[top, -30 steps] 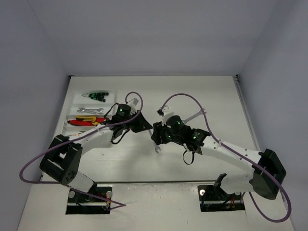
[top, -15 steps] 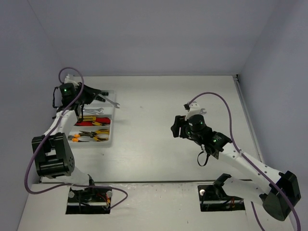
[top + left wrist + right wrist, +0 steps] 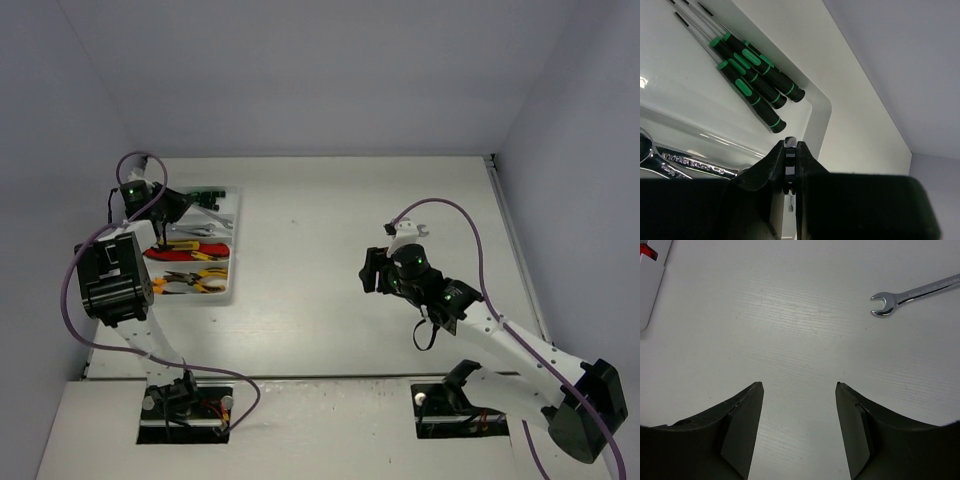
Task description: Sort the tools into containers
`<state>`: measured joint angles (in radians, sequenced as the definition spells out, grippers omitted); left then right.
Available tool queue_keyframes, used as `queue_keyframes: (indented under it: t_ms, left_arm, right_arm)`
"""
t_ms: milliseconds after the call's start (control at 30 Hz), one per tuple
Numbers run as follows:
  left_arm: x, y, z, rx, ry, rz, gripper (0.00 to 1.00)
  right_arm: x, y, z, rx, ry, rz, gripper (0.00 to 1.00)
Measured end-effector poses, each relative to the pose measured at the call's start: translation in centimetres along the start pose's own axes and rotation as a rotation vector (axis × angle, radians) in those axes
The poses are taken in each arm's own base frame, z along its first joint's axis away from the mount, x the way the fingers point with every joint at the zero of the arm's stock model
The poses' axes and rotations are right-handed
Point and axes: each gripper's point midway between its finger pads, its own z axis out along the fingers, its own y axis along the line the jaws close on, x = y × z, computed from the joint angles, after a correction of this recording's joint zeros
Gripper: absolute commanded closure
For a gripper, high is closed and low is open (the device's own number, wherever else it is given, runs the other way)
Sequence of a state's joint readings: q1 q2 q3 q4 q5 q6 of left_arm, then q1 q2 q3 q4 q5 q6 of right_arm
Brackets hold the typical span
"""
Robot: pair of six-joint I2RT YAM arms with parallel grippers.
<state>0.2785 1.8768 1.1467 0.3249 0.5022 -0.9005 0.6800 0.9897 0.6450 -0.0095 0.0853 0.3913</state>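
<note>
my left hand (image 3: 790, 146) is closed over the far end of the white tray (image 3: 817, 119). its fingertips pinch a thin silver strip (image 3: 790, 161) that i see only edge-on, so i cannot tell what it is. the tips hang just beside the tray's end wall, near the divider between the two farthest compartments. the farthest compartment holds the black-green screwdrivers (image 3: 756, 85), lying side by side with their handles toward the wall. in the next one a silver wrench (image 3: 680, 162) lies flat along the divider. nearer to me come the red and yellow cutters (image 3: 178, 250) in their own compartment, and then the orange-handled pliers (image 3: 195, 281) in the one closest to my base. my right hand (image 3: 799, 390) is well apart from all that, out over the bare counter (image 3: 320, 200) with its fingers spread and nothing between them. ahead of it and to one side, a lone wrench (image 3: 910, 295) lies flat on the counter, outside the tray, its open end pointing toward the middle of the right wrist view.
</note>
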Motion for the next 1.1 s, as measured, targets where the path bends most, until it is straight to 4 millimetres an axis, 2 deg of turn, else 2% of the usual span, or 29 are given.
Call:
queue_keyframes:
  t_ms: [233, 333, 400, 533, 700, 867, 967, 1033, 1100]
  left_arm:
    - [0.2, 1.0, 0.6, 0.007, -0.026, 0.040, 0.50]
    - [0.2, 1.5, 0.4, -0.005, -0.050, 0.059, 0.36]
    - [0.5, 2.1, -0.1, -0.028, -0.061, 0.069, 0.32]
    - [0.1, 2.5, -1.8, -0.085, -0.101, 0.106, 0.30]
    - [-2.7, 1.0, -5.0, -0.150, -0.207, 0.191, 0.29]
    - [-5.1, 0.2, -7.5, -0.248, -0.271, 0.250, 0.28]
    - [-5.7, 0.9, -8.2, -0.318, -0.276, 0.270, 0.28]
    - [-5.3, 1.9, -8.8, -0.377, -0.262, 0.269, 0.28]
    - [-4.6, 2.8, -9.5, -0.430, -0.235, 0.270, 0.28]
  right_arm:
    - [0.6, -0.4, 0.1, 0.010, 0.014, -0.002, 0.42]
    - [0.6, -0.5, 0.1, 0.012, 0.014, -0.003, 0.42]
    - [0.6, -0.5, 0.1, 0.013, 0.014, -0.004, 0.42]
    - [0.5, -0.7, 0.2, 0.026, 0.008, -0.003, 0.41]
    - [0.2, -1.9, 0.2, 0.085, -0.012, 0.010, 0.33]
    - [0.2, -3.9, 0.8, 0.189, 0.001, 0.055, 0.33]
    - [0.1, -5.0, 1.8, 0.255, 0.025, 0.086, 0.35]
    - [0.2, -6.0, 2.2, 0.301, 0.036, 0.111, 0.36]
    - [0.2, -7.1, 2.5, 0.349, 0.039, 0.145, 0.31]
